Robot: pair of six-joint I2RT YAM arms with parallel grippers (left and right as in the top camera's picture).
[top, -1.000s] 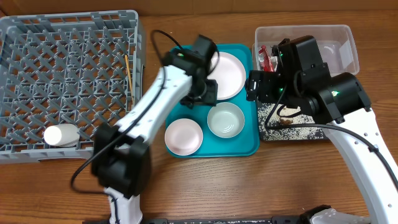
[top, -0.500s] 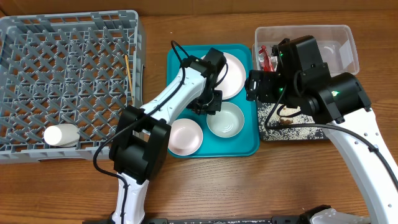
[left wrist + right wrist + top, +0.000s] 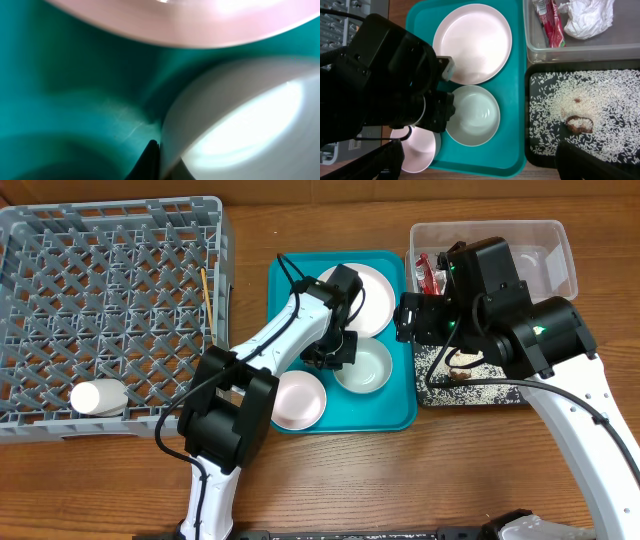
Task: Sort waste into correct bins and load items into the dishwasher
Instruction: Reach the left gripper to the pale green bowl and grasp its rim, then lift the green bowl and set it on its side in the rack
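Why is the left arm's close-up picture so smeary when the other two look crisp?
Left wrist view: the lens sits almost against the pale green-white bowl and round white-pink plate on the flat teal tray, so all is out of focus, with white glare inside the bowl. Overhead view: crisp and evenly lit. Right wrist view: crisp down to the loose white rice grains.

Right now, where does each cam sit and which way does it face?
Overhead: above the table, facing straight down; rack, teal tray, tub, black tray; left arm and right arm show.
Left wrist: low over the teal tray, facing bowl and plate; two dark fingertips at the bowl's rim.
Right wrist: high, facing down; open right end effector's fingertips in bottom corners, left arm too.
Shared: all three see bowl and plate.
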